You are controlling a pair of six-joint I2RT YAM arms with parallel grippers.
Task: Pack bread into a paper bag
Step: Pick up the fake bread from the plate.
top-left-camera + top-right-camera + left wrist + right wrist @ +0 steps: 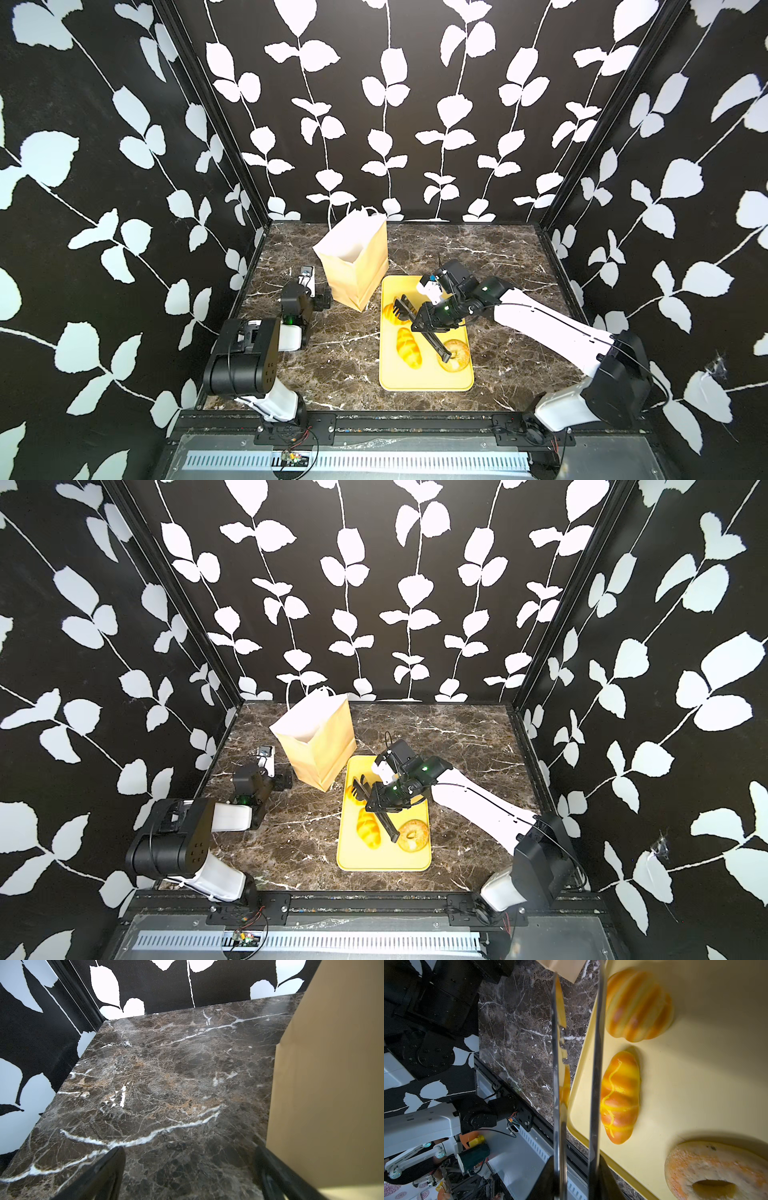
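Top views: right tool (423,322) pinches tongs (434,343) above the tray (424,382), tips at the ribbed roll (387,312); contact unclear. Braided roll (409,353) and bagel (457,356) lie nearer the front. Bag (353,266) upright, mouth open, just past the tray's corner. Likely step: taking the ribbed roll. Next calls for squeezing the tongs on it, then lifting over the tall rim.

Left wrist: left tool (190,1153) spread, empty, low over the bench (166,1064), bag wall just beside one finger.

Right wrist: tong arms apart, nothing between them; the breads lie beside them.
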